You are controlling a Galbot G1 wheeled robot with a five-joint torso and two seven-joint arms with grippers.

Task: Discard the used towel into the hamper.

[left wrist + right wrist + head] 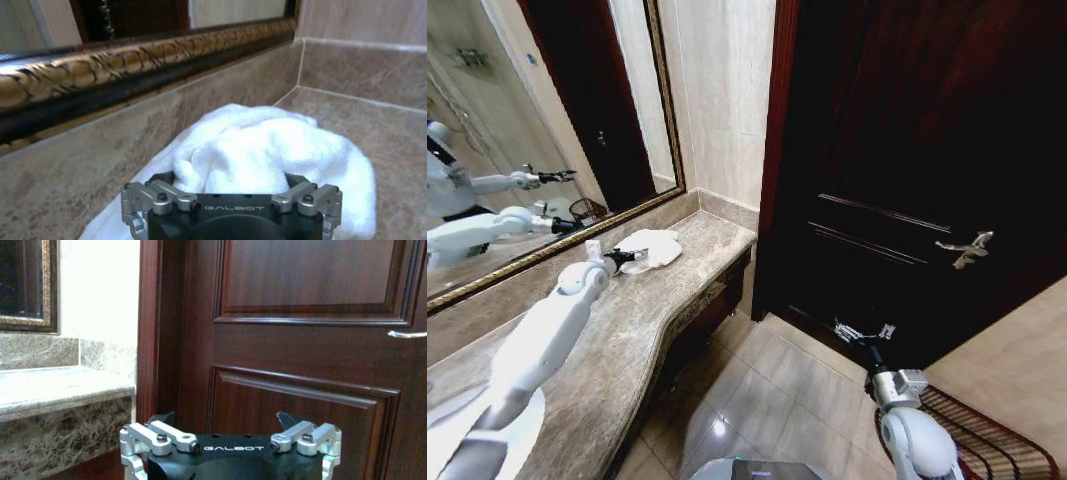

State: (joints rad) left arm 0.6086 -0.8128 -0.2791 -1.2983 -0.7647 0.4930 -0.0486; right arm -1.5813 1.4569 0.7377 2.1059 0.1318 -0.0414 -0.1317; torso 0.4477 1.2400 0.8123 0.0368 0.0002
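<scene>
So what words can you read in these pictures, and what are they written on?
"GALBOT": white letters on the black body of the left gripper, right in front of the white towel.
"GALBOT": the same word on the right gripper, facing the dark wooden door.
No other words or numbers can be read.

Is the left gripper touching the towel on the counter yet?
Cannot tell. In the head view the left gripper meets the towel edge; in the left wrist view the towel bulges against the gripper body, fingertips hidden.
</scene>
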